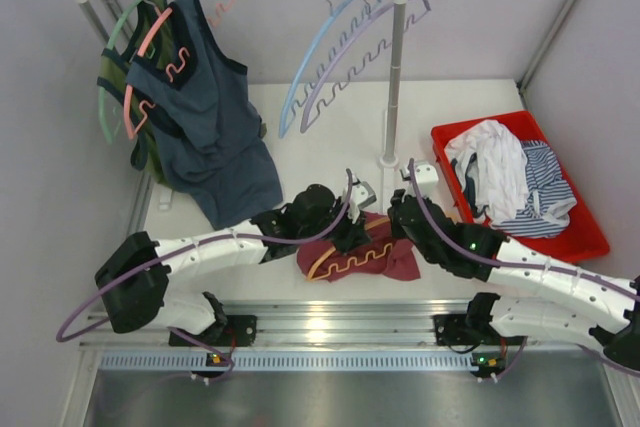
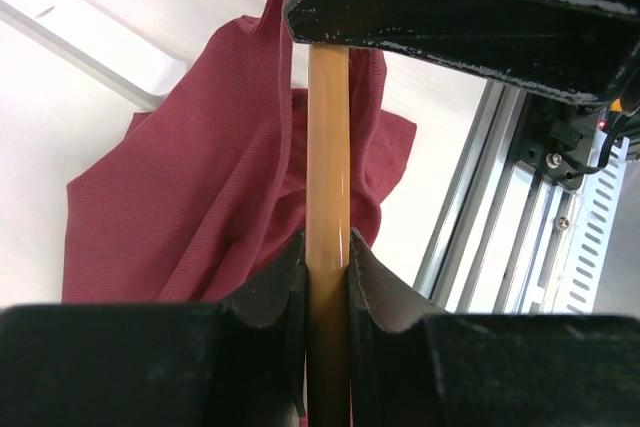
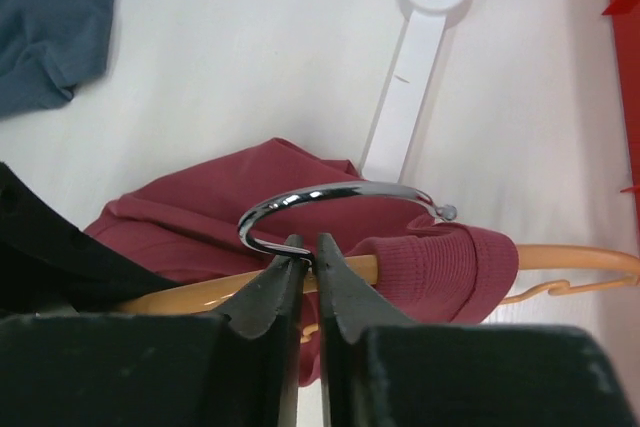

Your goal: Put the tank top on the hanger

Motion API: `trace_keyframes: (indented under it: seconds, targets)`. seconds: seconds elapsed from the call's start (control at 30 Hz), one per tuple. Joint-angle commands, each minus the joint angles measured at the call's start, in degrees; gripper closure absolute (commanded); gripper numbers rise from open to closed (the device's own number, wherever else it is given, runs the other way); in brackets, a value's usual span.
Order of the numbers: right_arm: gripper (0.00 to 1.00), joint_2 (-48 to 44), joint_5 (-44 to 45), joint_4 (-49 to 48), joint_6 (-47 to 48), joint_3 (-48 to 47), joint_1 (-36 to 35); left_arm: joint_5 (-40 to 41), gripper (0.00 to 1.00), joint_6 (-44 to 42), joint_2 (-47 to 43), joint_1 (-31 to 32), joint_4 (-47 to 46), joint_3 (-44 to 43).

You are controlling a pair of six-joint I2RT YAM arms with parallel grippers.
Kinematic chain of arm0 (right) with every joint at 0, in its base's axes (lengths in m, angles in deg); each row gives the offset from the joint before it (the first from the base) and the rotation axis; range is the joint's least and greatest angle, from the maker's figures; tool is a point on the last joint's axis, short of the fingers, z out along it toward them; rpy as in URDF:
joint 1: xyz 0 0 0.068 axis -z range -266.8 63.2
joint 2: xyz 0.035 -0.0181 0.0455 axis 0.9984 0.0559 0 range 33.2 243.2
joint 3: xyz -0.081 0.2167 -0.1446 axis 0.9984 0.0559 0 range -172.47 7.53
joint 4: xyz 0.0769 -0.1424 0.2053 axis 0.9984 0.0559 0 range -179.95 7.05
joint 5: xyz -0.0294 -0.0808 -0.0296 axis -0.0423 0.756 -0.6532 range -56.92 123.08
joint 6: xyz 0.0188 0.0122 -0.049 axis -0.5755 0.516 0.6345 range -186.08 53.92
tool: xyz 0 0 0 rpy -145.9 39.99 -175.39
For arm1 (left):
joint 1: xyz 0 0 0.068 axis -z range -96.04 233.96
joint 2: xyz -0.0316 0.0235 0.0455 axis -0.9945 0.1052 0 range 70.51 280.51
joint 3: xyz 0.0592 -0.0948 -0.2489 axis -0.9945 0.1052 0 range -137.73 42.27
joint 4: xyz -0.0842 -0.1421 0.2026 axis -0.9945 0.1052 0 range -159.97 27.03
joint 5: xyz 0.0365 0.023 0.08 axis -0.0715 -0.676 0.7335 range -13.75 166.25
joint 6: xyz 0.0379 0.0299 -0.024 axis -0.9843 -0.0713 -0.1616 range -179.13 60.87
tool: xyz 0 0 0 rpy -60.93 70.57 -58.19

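The maroon tank top (image 1: 402, 261) lies crumpled on the table between both arms, with the orange hanger (image 1: 358, 257) partly threaded in it; the wavy lower bar shows on top. My left gripper (image 1: 351, 236) is shut on the hanger's orange bar (image 2: 327, 147), with the tank top (image 2: 190, 207) draped beside and beneath it. My right gripper (image 1: 393, 222) is shut at the base of the metal hook (image 3: 330, 192), where it meets the hanger (image 3: 585, 259). A ribbed strap of the tank top (image 3: 440, 257) wraps over the hanger's arm just right of my right gripper (image 3: 308, 252).
A white clothes rack (image 1: 397, 67) stands behind, its foot (image 3: 410, 77) close to the tank top. On its rail hang a dark blue-grey tank top (image 1: 205, 127) on a pink hanger, and a light blue hanger (image 1: 318, 62). A red tray (image 1: 588, 243) of white and striped garments sits at the right.
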Motion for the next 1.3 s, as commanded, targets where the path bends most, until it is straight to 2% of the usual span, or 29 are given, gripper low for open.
trace_keyframes:
  seconds: [0.0, 0.03, 0.07, 0.17, 0.47, 0.53, 0.67, 0.87, 1.0, 1.1, 1.27]
  targets:
    - [0.96, -0.4, 3.0, -3.6, 0.6, 0.3, -1.3, -1.2, 0.90, 1.5, -2.0, 0.0, -7.9, -0.1]
    - [1.00, -0.4, 3.3, -3.5, 0.8, 0.3, -1.5, -0.8, 0.88, 1.8, -2.2, 0.1, -7.8, 0.0]
    - [1.00, -0.3, 3.7, -3.3, 1.2, 0.2, -1.6, 0.4, 0.80, 2.1, -2.4, 0.1, -7.6, 0.0]
    - [1.00, -0.6, 5.0, -3.2, 2.1, 0.2, -2.2, 3.0, 0.69, 4.1, -3.7, 0.1, -7.1, 0.2]
    - [1.00, -2.2, 7.0, -2.8, 3.6, 0.2, -3.1, 17.5, 0.57, 10.0, -10.0, 0.0, -0.1, 0.4]
    - [1.00, -2.3, 7.0, -3.0, 3.8, 0.5, -3.3, 18.2, 0.47, 10.9, -11.9, 0.0, 1.1, 0.4]
    - [1.00, -2.6, 6.1, -3.2, 4.5, 0.7, -3.4, 22.1, 0.46, 12.3, -16.1, 0.0, 4.6, 0.7]
    - [1.00, -3.6, 5.1, -2.5, 5.6, 0.4, -3.7, 31.0, 0.45, 16.4, -21.5, 0.0, 17.6, 0.8]
    - [1.00, -4.0, 4.9, -1.6, 5.9, -0.2, -3.9, 35.2, 0.46, 22.2, -23.0, 0.0, 29.1, 0.8]
    - [1.00, -4.4, 5.0, -1.2, 6.0, -0.4, -4.0, 34.6, 0.46, 24.9, -24.2, 0.0, 35.3, 2.3]
    - [1.00, -4.7, 5.0, -1.0, 5.9, -0.5, -4.0, 29.9, 0.49, 28.8, -23.0, 0.1, 37.5, 5.7]
